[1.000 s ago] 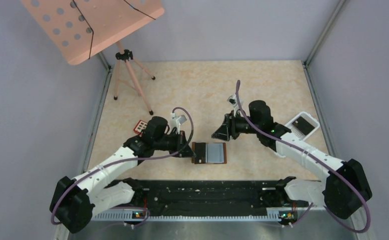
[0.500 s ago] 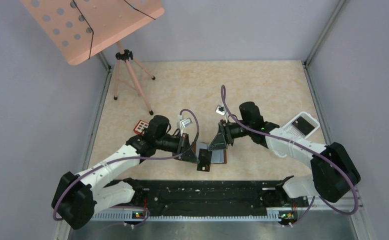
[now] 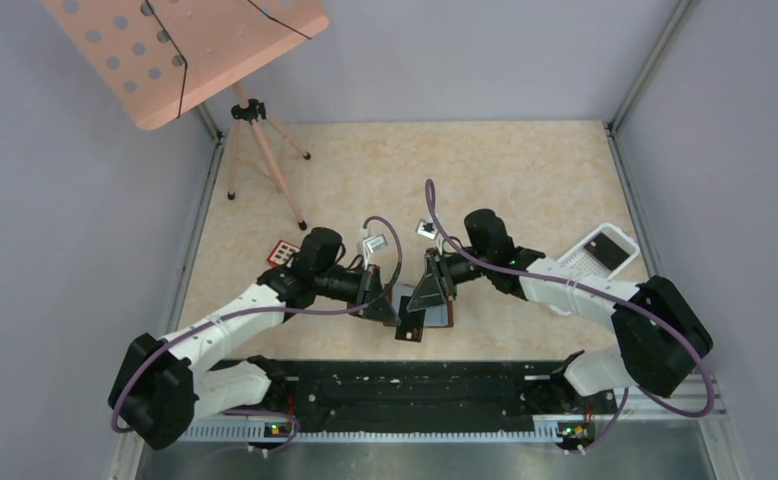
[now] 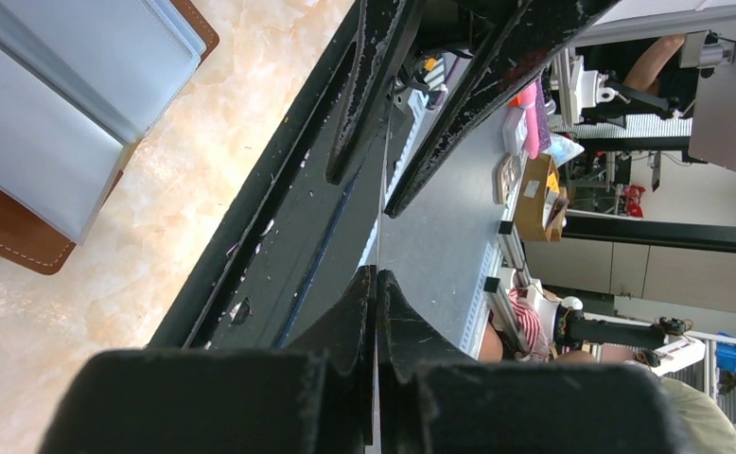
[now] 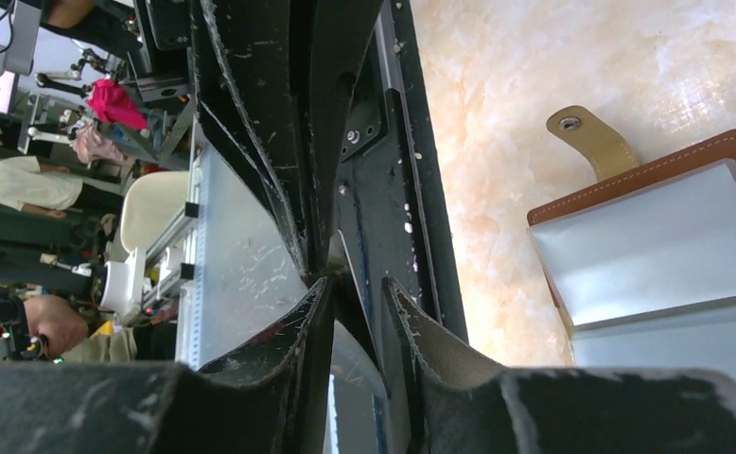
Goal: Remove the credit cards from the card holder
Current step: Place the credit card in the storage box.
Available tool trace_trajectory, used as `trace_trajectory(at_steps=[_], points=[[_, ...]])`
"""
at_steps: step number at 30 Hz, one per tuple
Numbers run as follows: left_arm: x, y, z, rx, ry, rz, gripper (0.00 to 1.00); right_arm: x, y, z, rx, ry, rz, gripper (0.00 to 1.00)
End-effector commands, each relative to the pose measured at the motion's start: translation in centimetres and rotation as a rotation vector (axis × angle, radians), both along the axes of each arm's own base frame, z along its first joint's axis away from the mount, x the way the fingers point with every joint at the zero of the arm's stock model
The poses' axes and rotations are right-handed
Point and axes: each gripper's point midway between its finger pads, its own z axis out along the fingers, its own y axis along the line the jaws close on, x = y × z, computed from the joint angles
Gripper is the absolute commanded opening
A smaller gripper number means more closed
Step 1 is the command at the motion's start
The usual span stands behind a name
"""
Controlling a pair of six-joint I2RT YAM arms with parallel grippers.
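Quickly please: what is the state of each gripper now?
Left gripper: closed, holding a dark card.
Right gripper: fingers slightly apart; whether it grips anything cannot be told.

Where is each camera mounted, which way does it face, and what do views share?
Top: above, behind the arms, looking down at the table; left gripper and right gripper over the card holder.
Left wrist: faces the near rail past its shut fingers; card holder upper left.
Right wrist: faces the same rail past its parted fingers; card holder right.
All share the card holder.
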Motion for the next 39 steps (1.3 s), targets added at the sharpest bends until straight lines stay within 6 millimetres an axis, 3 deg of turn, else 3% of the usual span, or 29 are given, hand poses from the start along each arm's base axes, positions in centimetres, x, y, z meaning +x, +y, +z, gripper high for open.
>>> trace_trajectory(at_steps=[1, 8, 12, 16, 19, 21, 24, 27, 31, 36, 39], points=[[0.5, -0.6, 1.5, -0.046, -0.056, -0.033, 0.0, 0.4, 0.7, 2.1, 0.076, -0.079, 0.014, 0.26], [0.4, -0.5, 1.2, -0.039, -0.055, -0.034, 0.0, 0.5, 0.7, 2.1, 0.077, -0.07, 0.002, 0.24], [0.5, -0.4, 1.1, -0.029, -0.057, -0.025, 0.0, 0.6, 0.5, 1.9, 0.064, -0.071, -0.01, 0.03], [1.6, -0.2, 0.8, 0.025, -0.078, 0.029, 0.04, 1.3, 0.0, 2.0, 0.05, -0.076, -0.048, 0.0], [2.8, 0.0, 0.7, 0.061, -0.1, 0.081, 0.29, 3.8, -1.1, 2.0, 0.019, -0.075, -0.178, 0.0], [3.6, 0.1, 0.9, 0.084, -0.123, 0.115, 0.64, 6.2, -2.4, 1.8, -0.009, -0.07, -0.302, 0.0], [4.9, 0.5, 1.0, 0.137, -0.162, 0.161, 0.94, 9.5, -4.7, 1.9, -0.042, -0.059, -0.486, 0.0], [6.1, 1.2, 1.1, 0.207, -0.204, 0.21, 0.99, 13.1, -7.8, 1.9, -0.108, -0.057, -0.715, 0.0], [7.5, 2.2, 1.8, 0.279, -0.279, 0.248, 0.99, 17.4, -14.2, 1.5, -0.223, -0.058, -1.061, 0.0], [10.3, 5.1, 1.9, 0.447, -0.382, 0.399, 0.99, 20.2, -22.7, 3.4, -0.288, -0.142, -1.441, 0.0], [11.1, 6.7, 2.0, 0.536, -0.425, 0.434, 0.99, 20.4, -28.9, 4.9, -0.353, -0.212, -1.692, 0.0]])
